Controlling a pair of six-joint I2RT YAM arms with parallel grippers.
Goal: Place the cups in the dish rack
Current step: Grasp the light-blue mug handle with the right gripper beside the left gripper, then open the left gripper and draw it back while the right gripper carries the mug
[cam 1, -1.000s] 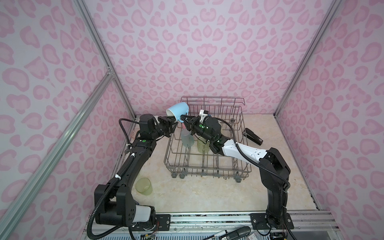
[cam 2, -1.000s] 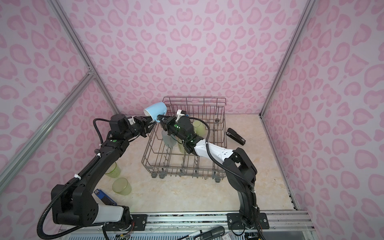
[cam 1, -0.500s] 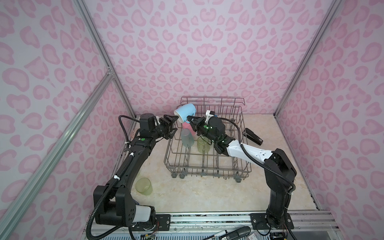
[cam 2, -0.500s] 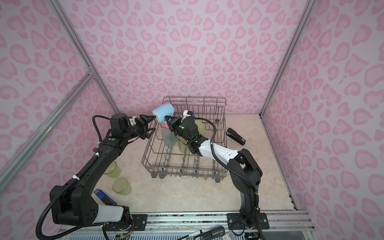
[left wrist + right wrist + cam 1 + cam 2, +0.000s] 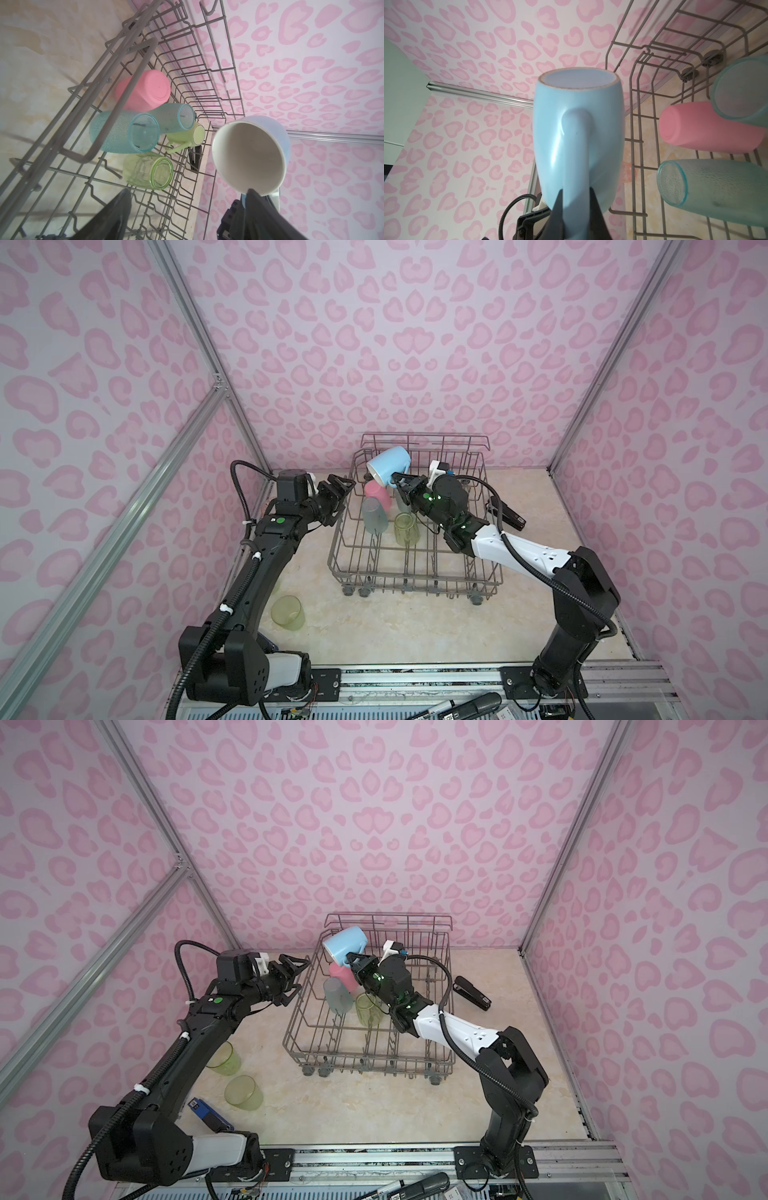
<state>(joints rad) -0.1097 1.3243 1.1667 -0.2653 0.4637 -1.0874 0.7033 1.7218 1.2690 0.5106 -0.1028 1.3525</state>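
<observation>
While the right gripper is clamping the handle of the light-blue mug, its jaws are sitting nearly closed. The right wrist view is showing both dark fingers pressing that handle from either side.

The mug is hanging tilted in the air above the back left corner of the dish rack. Its mouth is facing the left gripper.

The left gripper is standing just outside the rack's left wall, with its jaws spread wide and gripping nothing. In both top views it is sitting apart from the mug.

Five cups are resting bases up on the tines inside the rack, toward the back left:
- a pink tumbler
- a teal tumbler
- a second teal tumbler
- a green tumbler
- a light-green mug

On the table, a loose green tumbler is standing just beside the left arm. Another loose tumbler is standing near it, toward the front.

A black stapler is lying to the right of the rack, clear of it.
</observation>
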